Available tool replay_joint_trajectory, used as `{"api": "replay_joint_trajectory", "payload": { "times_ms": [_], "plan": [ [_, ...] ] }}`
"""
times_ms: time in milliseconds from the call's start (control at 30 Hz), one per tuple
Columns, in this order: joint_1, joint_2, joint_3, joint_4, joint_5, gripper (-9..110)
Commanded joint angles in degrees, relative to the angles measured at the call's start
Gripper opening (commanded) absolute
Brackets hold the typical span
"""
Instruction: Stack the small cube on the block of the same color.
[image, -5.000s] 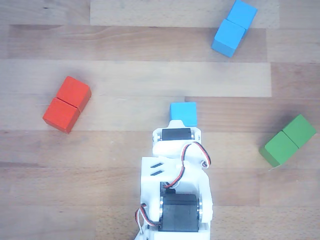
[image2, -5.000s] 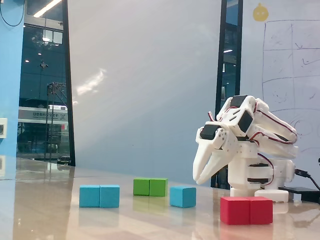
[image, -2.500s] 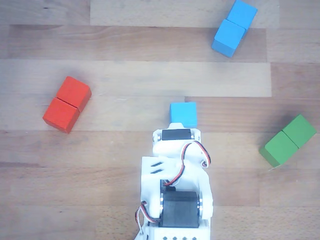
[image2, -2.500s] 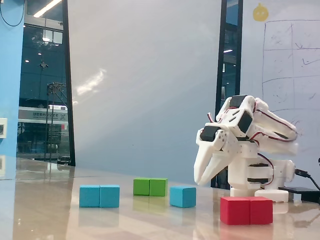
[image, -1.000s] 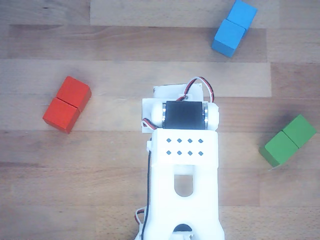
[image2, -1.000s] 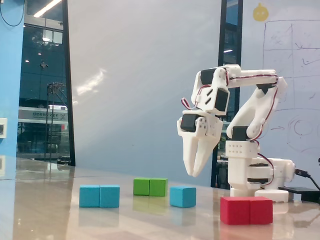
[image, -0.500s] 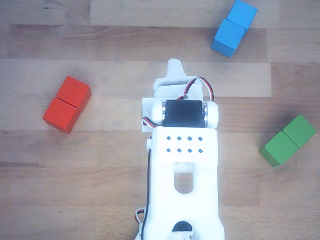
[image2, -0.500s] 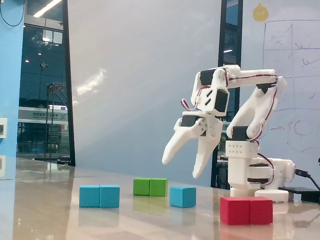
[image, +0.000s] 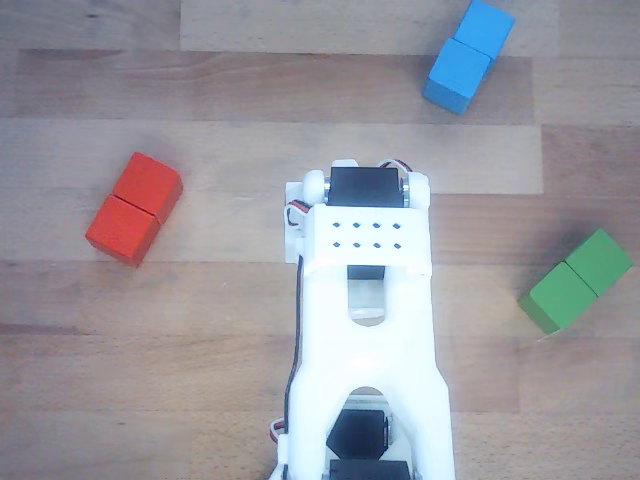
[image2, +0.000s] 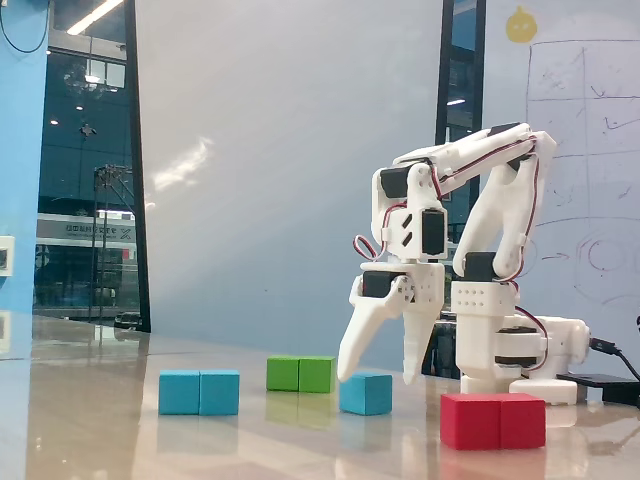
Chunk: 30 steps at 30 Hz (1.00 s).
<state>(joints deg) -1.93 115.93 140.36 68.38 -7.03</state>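
Now hovering with jaws spread wide just above the small cube, gripping nothing, well apart from the blue block on the tabletop.

No readable text or labels.

The scene is looked at straight down in the other view, close above the arm and the table. In the fixed view it is seen from the side, low at table level. The arm and the red block are shared.
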Motion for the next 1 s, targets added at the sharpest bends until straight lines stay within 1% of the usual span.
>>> {"api": "replay_joint_trajectory", "payload": {
  "times_ms": [0, 333, 700, 800, 967],
  "plan": [
    [0.4, -0.7, -5.0, -1.2, 0.3, 41],
    [3.9, -2.5, -5.0, -5.0, -0.4, 41],
    [3.8, -2.7, -4.2, -6.9, -0.4, 40],
    [3.8, -3.2, -4.2, -8.0, -0.4, 35],
    [3.9, -6.9, -4.9, -10.3, -0.4, 22]
  ]
}}
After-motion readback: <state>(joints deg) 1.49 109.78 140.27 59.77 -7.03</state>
